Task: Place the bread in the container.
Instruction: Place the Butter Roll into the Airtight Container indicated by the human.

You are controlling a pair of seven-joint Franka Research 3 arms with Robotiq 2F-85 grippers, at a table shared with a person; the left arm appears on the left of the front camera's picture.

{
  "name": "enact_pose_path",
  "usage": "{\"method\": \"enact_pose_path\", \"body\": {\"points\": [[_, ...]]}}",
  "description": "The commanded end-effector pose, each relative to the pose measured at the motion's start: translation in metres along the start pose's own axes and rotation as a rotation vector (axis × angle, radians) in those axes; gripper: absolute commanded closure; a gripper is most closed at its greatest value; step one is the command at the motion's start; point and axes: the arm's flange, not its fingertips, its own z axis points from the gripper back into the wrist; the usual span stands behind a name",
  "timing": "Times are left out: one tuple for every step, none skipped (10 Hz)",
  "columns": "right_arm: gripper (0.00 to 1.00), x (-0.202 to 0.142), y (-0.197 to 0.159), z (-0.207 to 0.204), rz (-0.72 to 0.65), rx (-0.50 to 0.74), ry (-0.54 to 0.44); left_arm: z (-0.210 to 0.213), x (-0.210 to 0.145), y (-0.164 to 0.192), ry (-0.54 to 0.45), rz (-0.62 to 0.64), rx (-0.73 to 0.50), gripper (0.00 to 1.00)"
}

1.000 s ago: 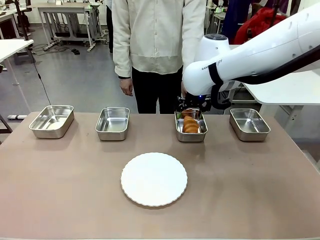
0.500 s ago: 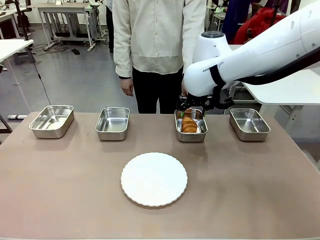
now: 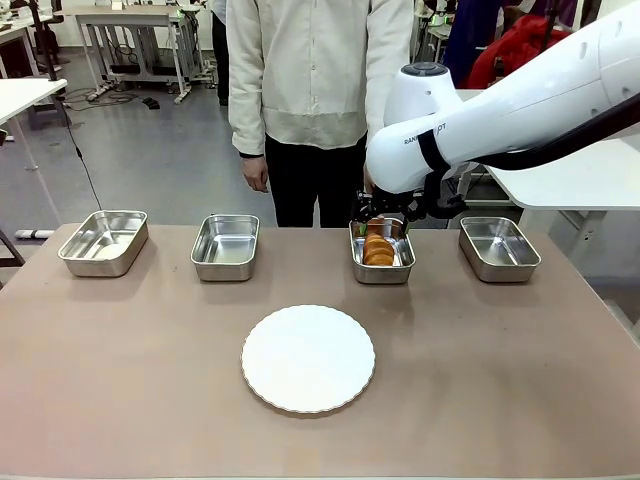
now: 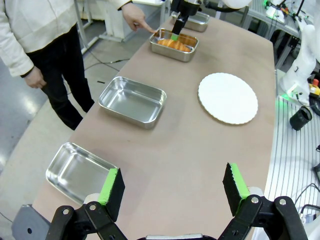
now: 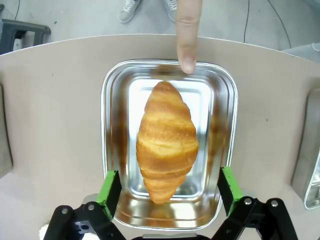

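A golden-brown croissant (image 5: 166,140) lies lengthwise in a shiny steel pan (image 5: 116,95), the third pan from the left in the front view, where the croissant (image 3: 378,250) rests in that pan (image 3: 357,268). My right gripper (image 5: 169,190) hovers just above it, open, with a green pad on each side of the bread and clear of it. A person's finger (image 5: 188,35) points down at the pan's far rim. My left gripper (image 4: 172,187) is open over the table's left end, near the leftmost pan (image 4: 75,170).
Three more steel pans stand in the row: far left (image 3: 103,242), second (image 3: 225,246) and far right (image 3: 498,248). A round white scalloped plate (image 3: 308,358) sits mid-table. The person (image 3: 315,90) stands at the far edge behind the pans.
My right gripper has lifted a little off the croissant, which stays lying in the pan. The person has barely shifted.
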Motion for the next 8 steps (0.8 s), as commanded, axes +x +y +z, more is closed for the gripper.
{"method": "enact_pose_path", "body": {"points": [[0.00, 0.003, -0.002, 0.000, 0.019, 0.032, -0.007, 0.000, 0.000, -0.002, 0.011, 0.001, -0.005, 0.00], [0.00, 0.000, 0.000, 0.000, 0.000, 0.000, 0.000, 0.000, 0.000, -0.002, 0.011, 0.001, -0.005, 0.00], [0.00, -0.016, -0.003, 0.024, -0.021, -0.028, -0.070, 0.000, 0.000, -0.002, 0.011, 0.001, -0.005, 0.00], [0.00, -0.034, -0.007, 0.045, -0.036, -0.060, -0.123, 0.000, 0.000, -0.002, 0.011, 0.001, -0.005, 0.00], [0.00, -0.055, -0.015, 0.065, -0.053, -0.060, -0.158, 0.000, 0.000, -0.002, 0.011, 0.001, -0.005, 0.00], [0.00, -0.078, -0.020, 0.080, -0.051, -0.050, -0.193, 0.000, 0.000, -0.002, 0.011, 0.001, -0.005, 0.00], [0.00, -0.107, -0.026, 0.095, -0.065, -0.062, -0.221, 0.000, 0.000, -0.002, 0.011, 0.001, -0.005, 0.00], [0.00, -0.136, -0.031, 0.107, -0.065, -0.043, -0.244, 0.000, 0.000, -0.002, 0.011, 0.001, -0.005, 0.00]]}}
